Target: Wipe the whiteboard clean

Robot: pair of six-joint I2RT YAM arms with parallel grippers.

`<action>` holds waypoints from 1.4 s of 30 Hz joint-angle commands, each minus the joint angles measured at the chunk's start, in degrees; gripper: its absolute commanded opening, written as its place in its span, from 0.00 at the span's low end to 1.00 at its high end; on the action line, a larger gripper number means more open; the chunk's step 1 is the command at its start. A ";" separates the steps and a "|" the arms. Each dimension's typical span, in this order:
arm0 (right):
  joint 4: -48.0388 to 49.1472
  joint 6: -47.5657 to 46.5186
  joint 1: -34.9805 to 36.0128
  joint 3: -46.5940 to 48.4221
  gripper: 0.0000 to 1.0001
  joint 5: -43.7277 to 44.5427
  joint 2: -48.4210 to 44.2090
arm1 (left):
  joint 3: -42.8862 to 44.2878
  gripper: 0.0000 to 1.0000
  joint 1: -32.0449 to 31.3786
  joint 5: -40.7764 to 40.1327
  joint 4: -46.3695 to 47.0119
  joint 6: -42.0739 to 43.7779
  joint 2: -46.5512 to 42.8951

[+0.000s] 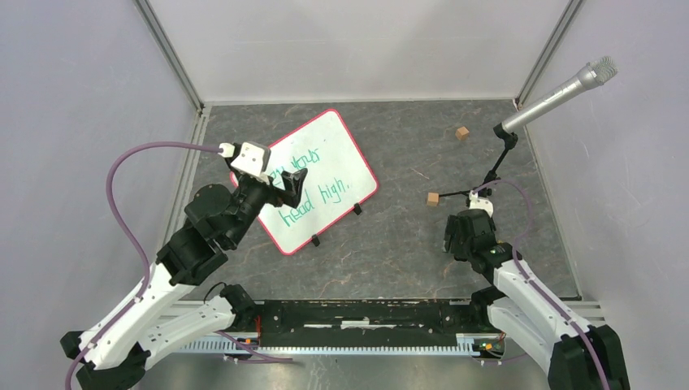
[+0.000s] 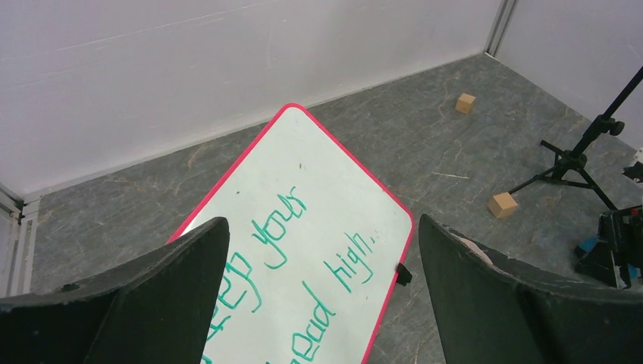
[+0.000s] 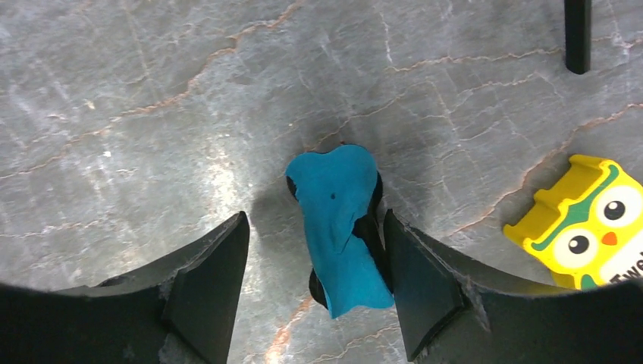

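The whiteboard (image 1: 321, 179) lies tilted on the grey table, red-rimmed, with green handwriting; it also shows in the left wrist view (image 2: 318, 220). My left gripper (image 1: 288, 188) hovers over its left part, open and empty, its jaws wide apart (image 2: 322, 227). My right gripper (image 1: 460, 236) is low over the table at the right, open (image 3: 315, 227). A blue-topped black eraser (image 3: 337, 220) lies on the table between its fingers, close against the right finger (image 3: 425, 296), with a gap to the left one.
A microphone stand (image 1: 504, 154) stands at the back right. Two small wooden cubes (image 1: 462, 132) (image 1: 433, 199) lie near it. A yellow owl-shaped object (image 3: 584, 224) lies right of the right gripper. Walls enclose the table.
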 commanded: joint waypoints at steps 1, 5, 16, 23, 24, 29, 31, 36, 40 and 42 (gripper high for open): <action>0.39 1.25 0.27 -0.18 0.70 -2.47 -2.62 | -0.14 1.00 -0.01 0.70 2.50 1.19 0.49; 0.35 1.38 0.72 -0.05 0.66 -3.61 -0.55 | -0.17 1.00 -0.01 0.93 2.52 1.13 0.93; -0.16 0.80 1.57 1.19 0.55 3.38 0.04 | -0.17 1.00 -0.01 1.60 2.42 0.86 1.79; -0.15 -0.44 1.58 2.38 0.56 4.54 0.54 | -0.26 1.00 -0.01 1.80 2.43 0.75 1.86; -0.16 -0.79 1.58 2.54 0.58 4.38 0.66 | -0.26 1.00 -0.01 1.80 2.43 0.66 1.89; -0.03 -1.07 1.60 2.39 0.56 4.00 0.18 | -0.25 1.00 -0.01 2.07 2.41 0.56 1.73; 0.00 -1.10 1.58 2.28 0.51 4.23 -0.43 | -0.26 1.00 -0.01 2.07 2.42 0.51 1.71; 0.58 -1.42 1.57 2.09 0.45 4.50 -0.45 | -0.26 1.00 -0.01 2.33 2.41 0.34 1.70; 1.31 -1.88 1.58 1.74 0.39 4.62 -0.42 | -0.35 1.00 -0.01 2.24 2.41 0.35 1.64; 1.59 -2.15 1.58 1.66 0.38 4.35 -0.01 | -0.35 1.00 -0.01 2.33 2.51 0.29 1.63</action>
